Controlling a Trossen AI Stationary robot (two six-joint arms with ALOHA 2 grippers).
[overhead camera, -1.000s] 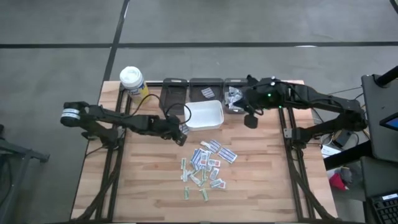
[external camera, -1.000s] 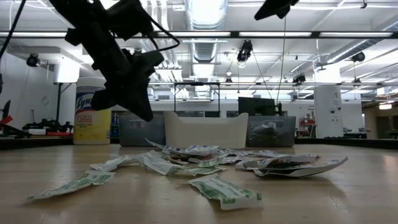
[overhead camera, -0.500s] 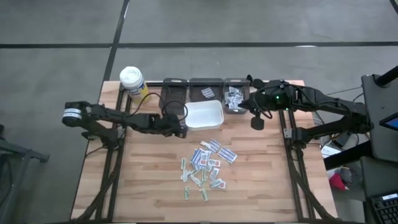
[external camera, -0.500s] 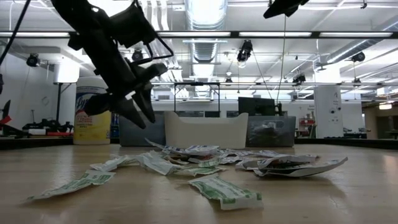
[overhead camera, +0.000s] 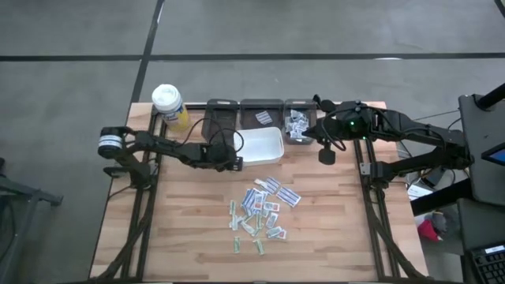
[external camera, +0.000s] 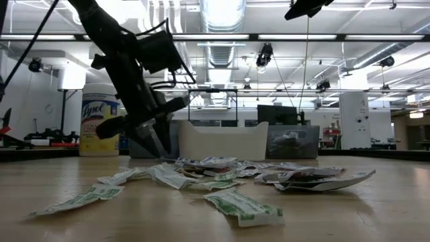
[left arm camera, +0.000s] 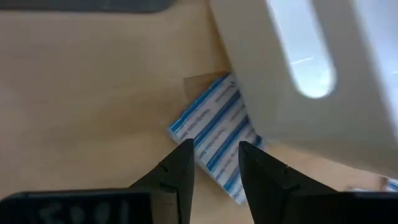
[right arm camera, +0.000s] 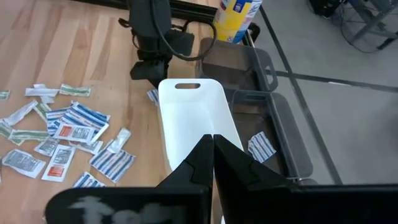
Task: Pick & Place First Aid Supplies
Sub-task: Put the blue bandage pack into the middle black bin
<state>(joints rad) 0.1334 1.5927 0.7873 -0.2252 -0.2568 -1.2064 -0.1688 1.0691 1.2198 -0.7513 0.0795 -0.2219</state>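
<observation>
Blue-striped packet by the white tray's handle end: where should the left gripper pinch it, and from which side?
Pinch the blue-striped packet at its bare corner, away from the white tray. It lies flat on the table, partly under the tray's rim, so the open left gripper should probably come straight down.

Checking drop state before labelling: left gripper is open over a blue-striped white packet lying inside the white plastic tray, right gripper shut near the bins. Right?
One thing is wrong. The blue-striped white packet lies on the wooden table beside the white plastic tray, partly tucked under its edge, not inside it; the left wrist view shows this. The left gripper is open over it, and the right gripper is shut near the bins.
</observation>
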